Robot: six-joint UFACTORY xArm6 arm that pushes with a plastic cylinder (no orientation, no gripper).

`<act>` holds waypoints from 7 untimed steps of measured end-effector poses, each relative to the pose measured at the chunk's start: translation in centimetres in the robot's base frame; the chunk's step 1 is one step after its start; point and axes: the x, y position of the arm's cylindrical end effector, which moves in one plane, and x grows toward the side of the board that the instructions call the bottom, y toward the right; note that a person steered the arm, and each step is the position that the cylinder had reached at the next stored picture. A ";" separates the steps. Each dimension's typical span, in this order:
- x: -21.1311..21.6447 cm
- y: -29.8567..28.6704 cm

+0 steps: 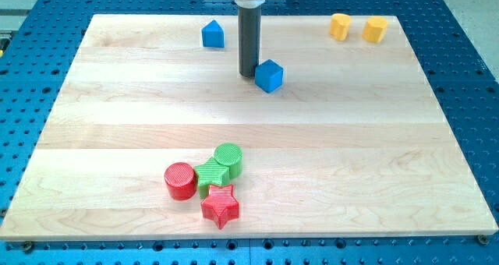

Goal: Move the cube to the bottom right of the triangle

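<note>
A blue cube [270, 75] sits on the wooden board [117, 132] at upper centre. My tip [248, 73] stands just to the cube's left, touching or nearly touching its left side. A blue house-shaped block with a pointed top [213, 34], the triangle-like one, lies up and to the left of the tip, near the board's top edge. The cube is to the lower right of that block.
Two yellow blocks [340, 26] [375, 29] sit at the top right. Near the bottom centre a cluster holds a red cylinder [180, 180], a green star [210, 174], a green cylinder [228, 158] and a red star [221, 206].
</note>
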 end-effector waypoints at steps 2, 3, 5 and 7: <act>1.8 8.9; 3.9 8.3; -1.7 5.9; 0.2 4.7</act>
